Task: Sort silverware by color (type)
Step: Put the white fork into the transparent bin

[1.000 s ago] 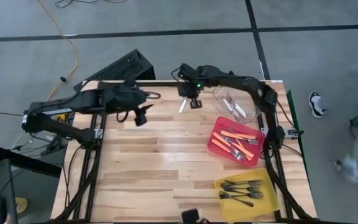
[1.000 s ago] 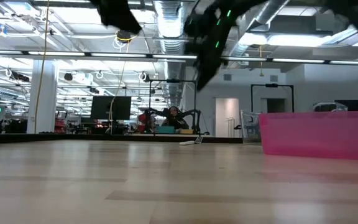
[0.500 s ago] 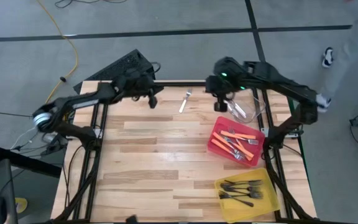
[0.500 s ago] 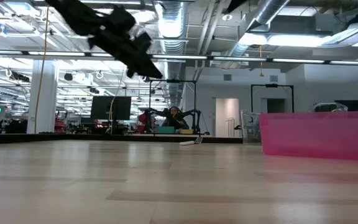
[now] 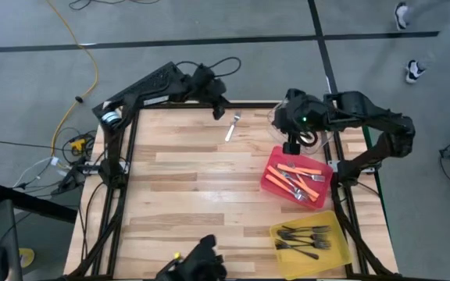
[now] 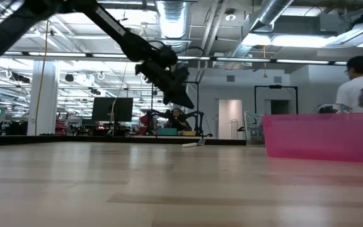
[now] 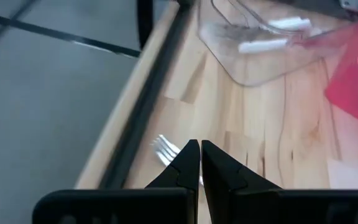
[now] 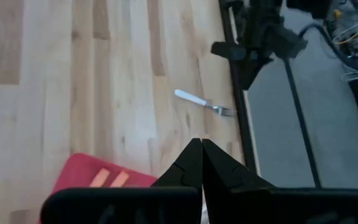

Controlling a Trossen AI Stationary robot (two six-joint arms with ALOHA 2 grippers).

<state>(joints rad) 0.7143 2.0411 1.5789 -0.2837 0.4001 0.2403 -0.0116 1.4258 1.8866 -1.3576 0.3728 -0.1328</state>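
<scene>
- High view first, starting on the left: my left gripper [image 5: 219,109] sits at the far edge of the table [image 5: 178,195], fingers pressed together with nothing between them. The left wrist view shows the two dark fingers [image 7: 188,163] closed tip to tip.
- Just beside it, a bit toward the middle, one pale fork [image 5: 231,128] lies flat on the bare wood near that far edge. From the left wrist I see its tines [image 7: 163,149] poking out right by the closed fingertips, but I can't tell if they touch. It's the only piece outside the bins.
- Next over, the right gripper [image 5: 293,145] hangs above the spot where the clear bin [image 5: 278,119] meets the red bin [image 5: 275,173]. It's closed too, holding nothing; the right wrist view has the fingers [image 8: 192,163] shut flat against each other, with the loose fork well ahead of them and the left arm past it.
- Clear bin sits at the far right part of the table, with pale forks [image 7: 272,43] lying inside.
- Red bin is just nearer than that, tilted a bit, holding the orange-handled forks [image 5: 297,175] in a loose heap.
- Yellow bin [image 5: 339,248] is at the near right corner with the black forks [image 5: 303,238] in it.
- Low view: left arm reaches down in the distance, pink bin wall on the right, a person standing behind it.
</scene>
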